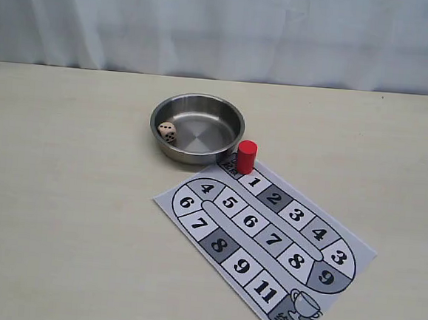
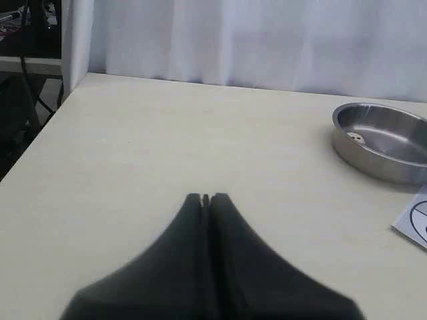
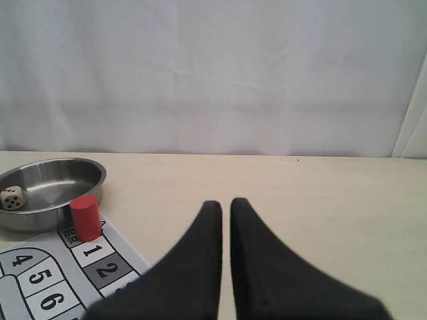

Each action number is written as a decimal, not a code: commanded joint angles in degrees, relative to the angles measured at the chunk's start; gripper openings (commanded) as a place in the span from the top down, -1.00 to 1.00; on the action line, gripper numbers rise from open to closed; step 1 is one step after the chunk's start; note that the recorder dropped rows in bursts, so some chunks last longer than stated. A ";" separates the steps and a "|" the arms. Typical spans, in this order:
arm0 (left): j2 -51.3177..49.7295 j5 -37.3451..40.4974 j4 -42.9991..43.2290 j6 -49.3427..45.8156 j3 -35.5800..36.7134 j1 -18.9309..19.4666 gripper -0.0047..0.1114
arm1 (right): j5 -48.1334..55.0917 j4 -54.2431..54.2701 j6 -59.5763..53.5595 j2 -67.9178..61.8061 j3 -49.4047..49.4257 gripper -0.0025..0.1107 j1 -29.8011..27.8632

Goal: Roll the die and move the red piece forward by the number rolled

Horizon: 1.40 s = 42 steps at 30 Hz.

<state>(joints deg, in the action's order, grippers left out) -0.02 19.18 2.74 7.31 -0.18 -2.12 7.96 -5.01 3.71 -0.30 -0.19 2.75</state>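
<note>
The cream die (image 1: 167,132) lies inside the steel bowl (image 1: 225,117), against its left wall; it also shows as die (image 3: 11,197) in the right wrist view and barely as die (image 2: 355,138) in the left wrist view. The red piece (image 1: 246,156) stands upright on the start square of the board (image 1: 355,249), just before square 1, and reappears as red piece (image 3: 85,217). Neither arm appears in the exterior view. My left gripper (image 2: 205,198) is shut and empty over bare table. My right gripper (image 3: 225,204) is shut with a thin slit, holding nothing, well off from the piece.
The printed board carries numbered squares and a trophy at its end (image 1: 299,309). A white curtain (image 1: 224,27) hangs behind the table. The table's left edge (image 2: 40,133) shows in the left wrist view, with cables beyond it.
</note>
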 commanded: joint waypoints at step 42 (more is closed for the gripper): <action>-6.37 -0.07 -1.99 4.00 -27.99 -0.54 0.92 | -0.18 0.03 0.01 0.30 0.19 0.88 -0.17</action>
<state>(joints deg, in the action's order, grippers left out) -2.46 14.30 1.20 13.41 -23.43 -2.12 7.96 -5.01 3.71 -0.30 -0.19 2.75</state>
